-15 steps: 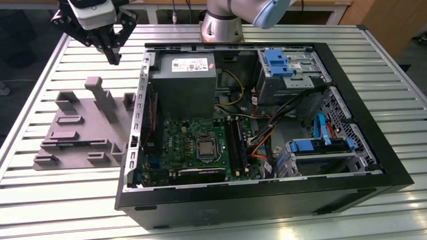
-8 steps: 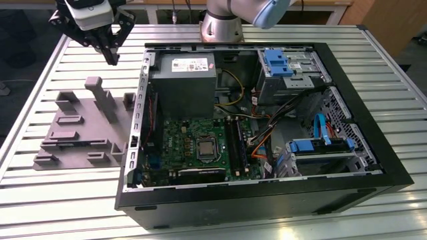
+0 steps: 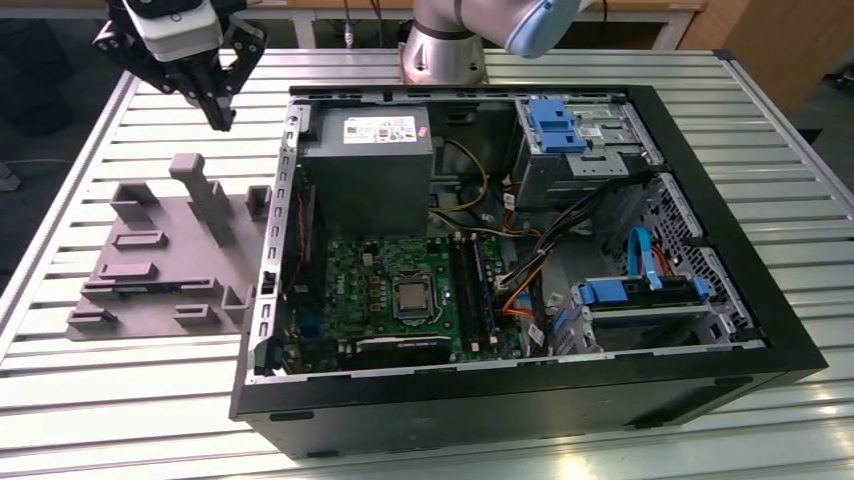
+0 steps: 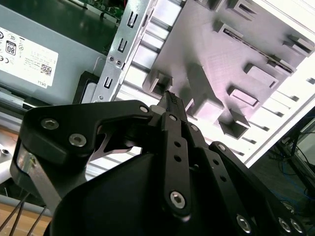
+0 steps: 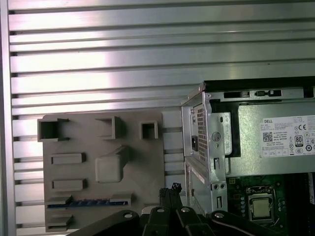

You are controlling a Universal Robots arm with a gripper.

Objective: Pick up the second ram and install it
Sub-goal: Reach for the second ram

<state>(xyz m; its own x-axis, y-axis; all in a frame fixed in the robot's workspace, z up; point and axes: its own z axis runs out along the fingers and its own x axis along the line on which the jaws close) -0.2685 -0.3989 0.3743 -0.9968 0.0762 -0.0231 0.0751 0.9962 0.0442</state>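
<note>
Jaws clenched and empty, the gripper [image 3: 220, 120] hangs above the grey holder block [image 5: 142, 164]. The second ram [image 5: 91, 202] sits in one of the block's slots.

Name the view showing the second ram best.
The first wrist view: the second ram is a blue strip slotted into the grey holder. The other two views show that holder, its ram too hard to tell.
</note>
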